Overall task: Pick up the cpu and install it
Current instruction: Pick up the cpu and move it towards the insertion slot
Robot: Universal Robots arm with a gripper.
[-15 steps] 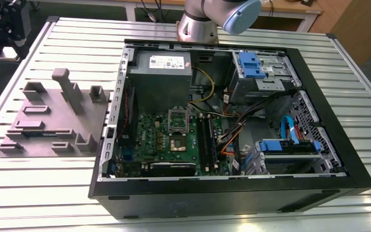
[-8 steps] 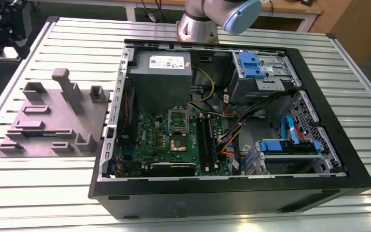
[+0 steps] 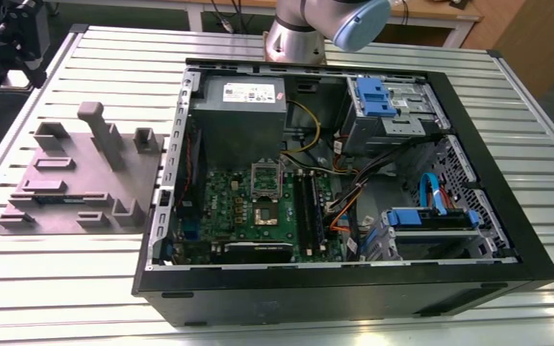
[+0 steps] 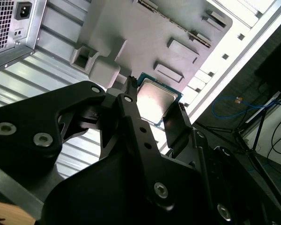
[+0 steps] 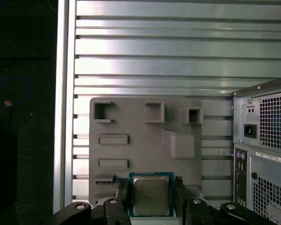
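firstly, in the exterior view, the open computer case (image 3: 354,288) is lying on the slatted metal table (image 3: 55,288), with the green motherboard (image 3: 229,209) showing inside it and the grey power supply (image 3: 243,115) sitting at its far end. a grey fixture tray (image 3: 75,187) is resting on the table just beside the case, on the exterior view's left, and the arm (image 3: 301,32) is standing at the far edge. next, in the second wrist view, the gripper (image 4: 155,96) is pinching the cpu (image 4: 158,101) between its two black fingers (image 4: 136,122), one on each side edge, silver top facing the camera, with the tray lying beyond it. lastly, in the first wrist view, the cpu is sitting between the same fingers, in front of the tray's near edge, with the case's rear panel (image 5: 264,154) standing to one side.
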